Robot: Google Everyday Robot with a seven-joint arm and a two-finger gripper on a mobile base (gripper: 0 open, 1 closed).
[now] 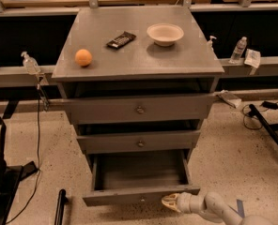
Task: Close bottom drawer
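Note:
The bottom drawer [140, 195] is a dull grey drawer with a small round centre knob. It is pulled out from the base of the grey cabinet [138, 111], and its inside looks empty. My gripper [169, 201] comes in from the lower right on a white arm. Its pale tip sits against the right part of the drawer's front face, just right of the knob.
Two more grey drawers [139, 109] sit above, both slightly out. On the cabinet top lie an orange [83, 57], a dark snack bar [121, 40] and a white bowl [165, 34]. Bottles stand on side rails [238, 50]. Black stands and cables flank the cabinet on the floor.

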